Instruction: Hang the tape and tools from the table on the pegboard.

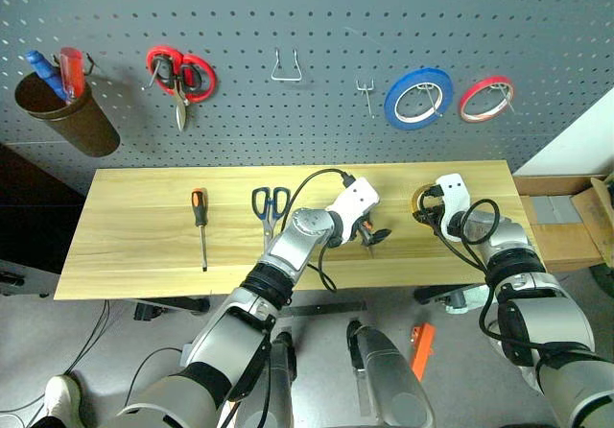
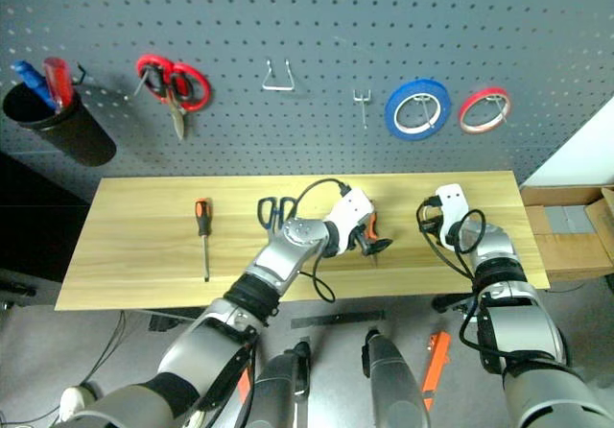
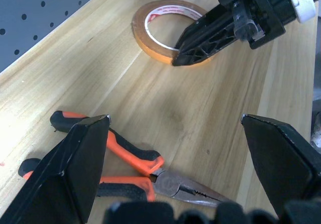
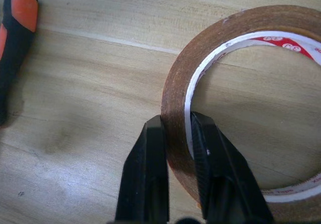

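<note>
The tape [image 4: 176, 128] was a wide ring of yellowish-brown film on a white core with red print, lying flat on the light wood-grain table [image 1: 134, 246] toward its right end. The tools lay to its left: a screwdriver [image 1: 200, 219] with an orange-and-black handle, its shaft pointing toward six o'clock; scissors [image 1: 271, 203] with dark handles near the table's middle; and pliers [image 3: 145, 171] with orange-and-black handles, jaws closed.

The left gripper [image 3: 175, 148] hung just above the pliers with its fingers spread wide, one on each side of the tool and touching nothing; in the left wrist view the pliers' nose pointed toward four o'clock and the tape sat at about one o'clock from them. The right gripper [image 4: 176, 133] had pinched the wall of the tape between its two fingers, one finger outside the ring and one inside the hole, at the roll's near edge. The roll rested on the wood.

On the dark grey pegboard [image 1: 317, 15], from left to right, hung a brown cup [image 1: 72, 116] holding blue and red handles, red-handled scissors [image 1: 179, 75], two bare metal hooks [image 1: 285, 66], a blue roll [image 1: 418, 97] and a thin red roll [image 1: 484, 98]. The blue roll hung at about twelve o'clock from the tape, with open board between the hooks.
</note>
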Controlling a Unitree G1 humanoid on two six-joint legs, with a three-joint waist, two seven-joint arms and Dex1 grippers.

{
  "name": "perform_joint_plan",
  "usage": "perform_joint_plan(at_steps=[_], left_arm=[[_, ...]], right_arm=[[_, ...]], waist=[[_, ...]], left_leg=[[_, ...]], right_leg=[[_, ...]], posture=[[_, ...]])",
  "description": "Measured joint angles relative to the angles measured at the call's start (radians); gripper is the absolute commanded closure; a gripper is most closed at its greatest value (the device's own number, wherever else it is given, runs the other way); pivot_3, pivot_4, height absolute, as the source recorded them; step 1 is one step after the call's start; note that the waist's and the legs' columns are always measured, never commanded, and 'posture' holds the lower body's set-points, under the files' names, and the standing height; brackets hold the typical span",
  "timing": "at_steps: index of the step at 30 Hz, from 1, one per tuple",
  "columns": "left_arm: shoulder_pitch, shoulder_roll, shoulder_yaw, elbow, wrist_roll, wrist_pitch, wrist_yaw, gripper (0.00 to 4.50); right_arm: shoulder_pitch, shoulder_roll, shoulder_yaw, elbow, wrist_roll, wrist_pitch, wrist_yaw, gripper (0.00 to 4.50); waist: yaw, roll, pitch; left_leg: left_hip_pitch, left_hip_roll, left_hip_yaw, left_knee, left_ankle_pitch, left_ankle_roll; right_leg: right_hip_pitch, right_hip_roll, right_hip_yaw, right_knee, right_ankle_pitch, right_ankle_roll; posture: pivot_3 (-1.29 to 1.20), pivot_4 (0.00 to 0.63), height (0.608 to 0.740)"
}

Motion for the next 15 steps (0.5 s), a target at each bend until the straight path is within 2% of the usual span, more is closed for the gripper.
perform_joint_plan(at_steps=[5,8,10,15], left_arm=[[-0.012,-0.005,0.009,0.011,0.004,-0.006,0.002,0.00],[0.001,0.003,0.019,-0.020,0.004,-0.006,0.002,0.00],[0.029,0.018,0.027,-0.074,0.003,-0.004,0.004,0.00],[0.159,0.053,0.087,-0.305,-0.009,0.051,0.065,0.00]], right_arm=[[0.013,0.000,0.013,-0.020,-0.011,-0.020,-0.006,4.25],[0.083,-0.003,0.022,-0.139,-0.022,-0.021,-0.020,4.25],[0.148,-0.006,0.023,-0.252,-0.023,0.008,-0.029,4.25],[0.433,-0.025,0.002,-0.805,-0.010,0.173,-0.092,4.25]], waist=[[0.000,-0.001,0.002],[0.001,-0.001,0.001],[0.001,-0.001,0.001],[0.002,0.005,-0.003]], left_leg=[[0.000,0.000,0.000,0.000,0.000,0.000],[-0.001,0.000,0.000,0.000,0.000,0.000],[-0.001,0.000,-0.001,-0.001,0.000,-0.001],[-0.010,-0.001,-0.005,0.000,0.003,-0.006]], right_leg=[[0.000,0.000,0.000,0.000,0.000,0.000],[-0.001,0.000,0.000,0.000,0.000,0.000],[-0.001,-0.001,-0.001,0.001,0.000,0.000],[-0.011,-0.009,-0.002,0.003,0.003,-0.004]], posture=[[-0.07,0.393,0.740],[-0.10,0.352,0.740],[-0.11,0.338,0.740],[-0.12,0.289,0.740]])
